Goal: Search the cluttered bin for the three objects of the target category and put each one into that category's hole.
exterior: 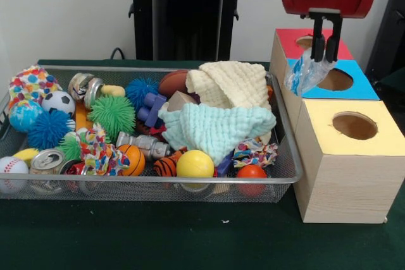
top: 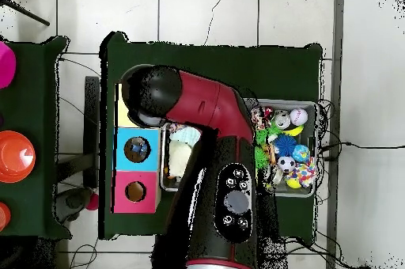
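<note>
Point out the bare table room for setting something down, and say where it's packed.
Free: the green table strip in front of the wire bin and wooden box. Crowded: the bin itself, heaped with balls, cans and cloths. The end effector holds a plastic bag over the yellow-topped box's bin-side edge.

A crumpled clear-blue plastic bag (exterior: 305, 73) hangs pinched in the tool (exterior: 325, 47), above the yellow-topped wooden box's bin-side edge.

- The gripper (exterior: 325, 47) hung over the yellow-topped box's bin-side edge, pinching a crumpled clear plastic bag (exterior: 305, 72).
- Balls, cans and cloths crowded the wire bin (exterior: 286, 170).
</note>
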`<action>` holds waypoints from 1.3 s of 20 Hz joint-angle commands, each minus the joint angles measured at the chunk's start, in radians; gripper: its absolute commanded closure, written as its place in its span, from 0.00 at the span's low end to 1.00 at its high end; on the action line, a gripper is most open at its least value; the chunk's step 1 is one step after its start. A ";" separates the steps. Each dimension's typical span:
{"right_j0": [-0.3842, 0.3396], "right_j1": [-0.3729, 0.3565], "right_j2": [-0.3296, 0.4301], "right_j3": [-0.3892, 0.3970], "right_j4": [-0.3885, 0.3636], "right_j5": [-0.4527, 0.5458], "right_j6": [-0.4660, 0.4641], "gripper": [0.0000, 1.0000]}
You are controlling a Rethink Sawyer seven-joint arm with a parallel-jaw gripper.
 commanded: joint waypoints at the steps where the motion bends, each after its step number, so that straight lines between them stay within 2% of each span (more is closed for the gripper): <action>1: 0.021 0.060 -0.004 0.066 0.017 0.016 0.308 1.00; 11: 0.054 0.037 -0.040 0.044 0.013 0.092 0.309 1.00; 16: 0.078 0.015 -0.053 0.072 0.016 0.101 0.309 1.00; 19: 0.079 0.034 -0.059 0.046 0.020 0.110 0.316 1.00; 26: 0.100 0.028 -0.075 0.061 0.035 0.104 0.330 1.00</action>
